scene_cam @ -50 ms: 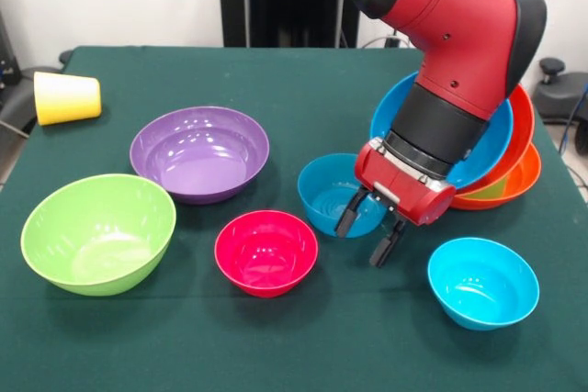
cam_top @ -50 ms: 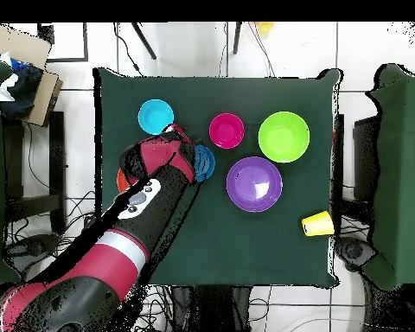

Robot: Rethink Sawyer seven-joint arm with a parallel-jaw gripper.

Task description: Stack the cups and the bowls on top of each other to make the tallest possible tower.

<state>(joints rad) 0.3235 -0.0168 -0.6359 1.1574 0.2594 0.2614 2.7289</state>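
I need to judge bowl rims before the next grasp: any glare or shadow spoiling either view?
Front view: soft white glare inside the purple bowl and lime bowl, rims still clear; the arm hides part of the tilted blue bowl. Overhead view: arm covers the orange bowls; bright white glare inside the purple bowl.

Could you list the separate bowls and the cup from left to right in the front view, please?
Yellow cup → lime green bowl → purple bowl → pink-red bowl → blue bowl → cyan bowl.
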